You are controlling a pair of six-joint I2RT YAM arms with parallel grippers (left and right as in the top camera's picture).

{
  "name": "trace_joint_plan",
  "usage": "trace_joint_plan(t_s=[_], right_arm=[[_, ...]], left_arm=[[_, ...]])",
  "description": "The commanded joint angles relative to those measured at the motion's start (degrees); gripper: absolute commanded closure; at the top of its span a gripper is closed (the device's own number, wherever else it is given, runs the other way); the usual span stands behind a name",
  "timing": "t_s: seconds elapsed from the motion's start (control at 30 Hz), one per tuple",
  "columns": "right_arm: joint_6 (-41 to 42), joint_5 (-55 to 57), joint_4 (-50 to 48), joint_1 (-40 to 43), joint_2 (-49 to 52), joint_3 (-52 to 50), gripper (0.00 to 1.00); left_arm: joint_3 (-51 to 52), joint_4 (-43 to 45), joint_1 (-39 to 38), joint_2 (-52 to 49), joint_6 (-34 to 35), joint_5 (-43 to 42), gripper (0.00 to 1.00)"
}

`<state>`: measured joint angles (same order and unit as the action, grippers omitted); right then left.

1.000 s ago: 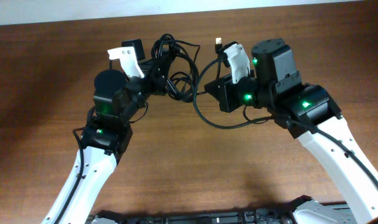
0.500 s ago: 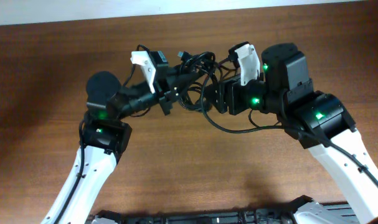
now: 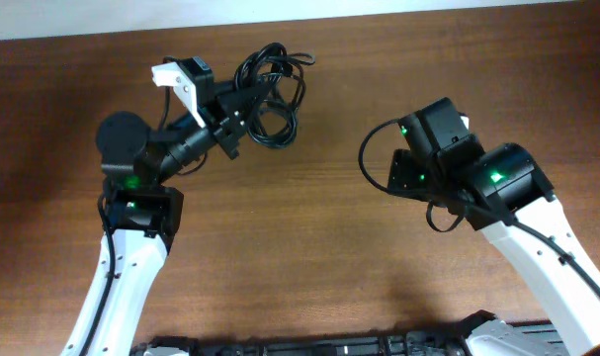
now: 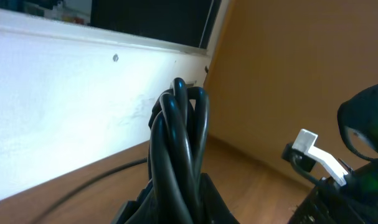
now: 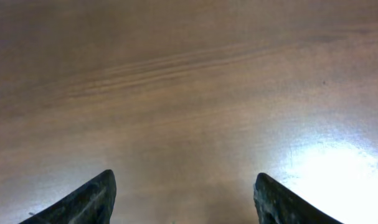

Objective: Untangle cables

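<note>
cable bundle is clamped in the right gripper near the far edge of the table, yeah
Not the right one. The cable bundle is clamped in the left gripper, near the far edge of the table. The overhead view shows this. In the right wrist view the right gripper is open, with only wood between its fingers.

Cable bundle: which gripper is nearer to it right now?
Left. The left gripper is clamped on the cable bundle itself; the right gripper hangs open over the table, well apart on the bundle's right side.
</note>
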<state>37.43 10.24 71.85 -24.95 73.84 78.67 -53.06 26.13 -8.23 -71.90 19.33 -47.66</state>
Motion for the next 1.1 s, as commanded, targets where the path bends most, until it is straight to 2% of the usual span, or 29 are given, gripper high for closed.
trace_joint_plan(t_s=[0.0,0.07,0.13,0.17,0.2,0.23,0.37,0.43,0.63,0.67,0.73,0.77,0.83,0.93,1.03,1.07], right_arm=[[-4.3,-2.5,-5.4,0.2,0.0,0.1,0.30],[-6.7,-5.0,-8.7,0.2,-0.6,0.1,0.29],[-13.6,-10.5,-13.3,0.2,-2.6,0.2,0.28],[-18.6,-14.6,-15.5,0.2,-3.5,0.2,0.27],[-26.9,-22.2,-18.7,0.2,-5.4,0.2,0.25],[-34.0,-28.0,-21.4,0.2,-7.7,0.2,0.23],[-47.5,-31.0,-22.5,0.2,-14.1,0.2,0.22],[-55.3,-34.5,-23.4,0.2,-16.4,0.2,0.22],[-72.5,-44.2,-25.9,0.2,-13.3,0.2,0.25],[-74.8,-45.2,-26.1,0.2,-12.3,0.2,0.30],[-75.0,-46.6,-27.7,0.2,-11.0,0.2,0.32],[-75.1,-49.0,-29.3,0.2,-10.2,0.2,0.37],[-78.2,-52.1,-29.7,0.2,-9.9,0.2,0.52],[-78.2,-52.1,-29.7,0.2,-9.9,0.2,0.70],[-79.2,-54.5,-29.7,0.2,-9.9,0.2,0.96],[-80.5,-57.4,-29.7,0.2,-9.9,0.2,0.96]], left_arm=[[-1.0,-3.3,0.0,0.9,-4.6,-1.1,1.00],[-1.0,-4.0,0.0,0.9,-9.6,-5.0,1.00],[-1.0,-4.0,0.0,0.9,-18.9,-14.8,1.00],[-1.0,-4.2,0.0,0.9,-22.7,-18.9,1.00],[-1.0,-4.4,0.0,0.9,-29.2,-27.7,1.00],[-1.0,-4.3,0.0,0.9,-32.4,-32.1,1.00],[-1.0,-4.3,0.0,0.8,-32.8,-33.5,1.00],[-1.0,-3.8,0.0,0.8,-34.5,-38.2,1.00],[-1.0,-3.0,-2.5,0.8,-34.4,-41.3,1.00],[-1.0,-2.6,-3.0,0.8,-34.4,-41.5,1.00],[-1.0,-2.6,-3.8,0.8,-34.4,-41.6,1.00],[-1.0,-2.7,-4.4,0.7,-34.4,-41.6,1.00],[-1.0,-2.6,-4.6,0.7,-34.4,-41.5,1.00],[-1.0,-2.6,-4.6,0.6,-34.4,-41.1,1.00],[-1.0,-2.6,-4.6,0.6,-34.4,-41.0,1.00],[-1.0,-2.6,-4.6,0.5,-34.4,-39.9,1.00]])
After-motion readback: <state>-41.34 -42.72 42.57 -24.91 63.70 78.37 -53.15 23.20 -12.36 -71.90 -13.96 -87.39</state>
